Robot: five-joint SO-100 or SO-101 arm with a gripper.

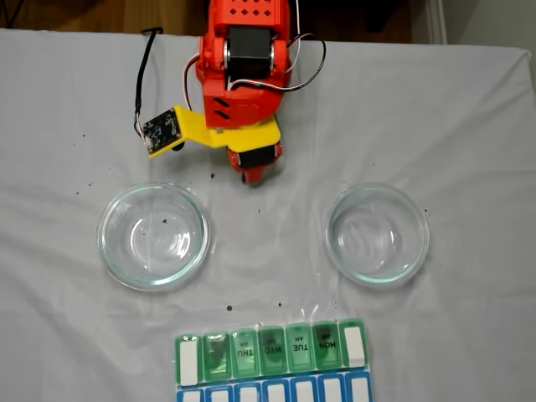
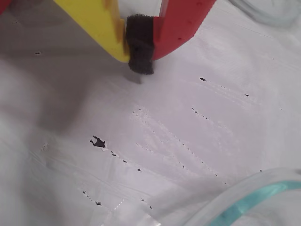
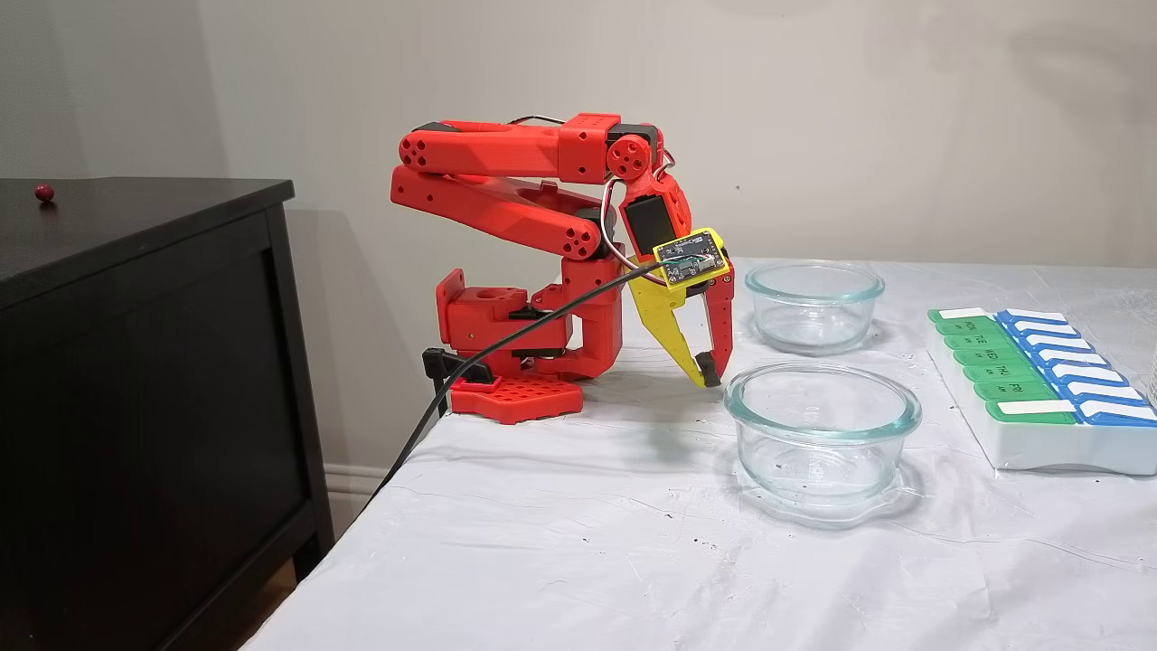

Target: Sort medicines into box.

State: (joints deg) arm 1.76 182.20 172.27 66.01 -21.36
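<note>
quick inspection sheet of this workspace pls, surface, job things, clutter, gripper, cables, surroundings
surface: white table cover, wrinkled, with small dark specks.
job's things: pill organizer at the near edge in a fixed view, green lids down, blue row beside them. Pills on the table: nothing seen. One small dark red ball lies on the black cabinet off the table; whether it is a pill, cannot tell.
clutter: two clear glass dishes, both look empty.
gripper: gripper shut, dark pad at the tips, nothing held, just above the cover between the dishes.
cables: black cable runs from the wrist camera board off the table edge.
surroundings: plain wall.
</note>
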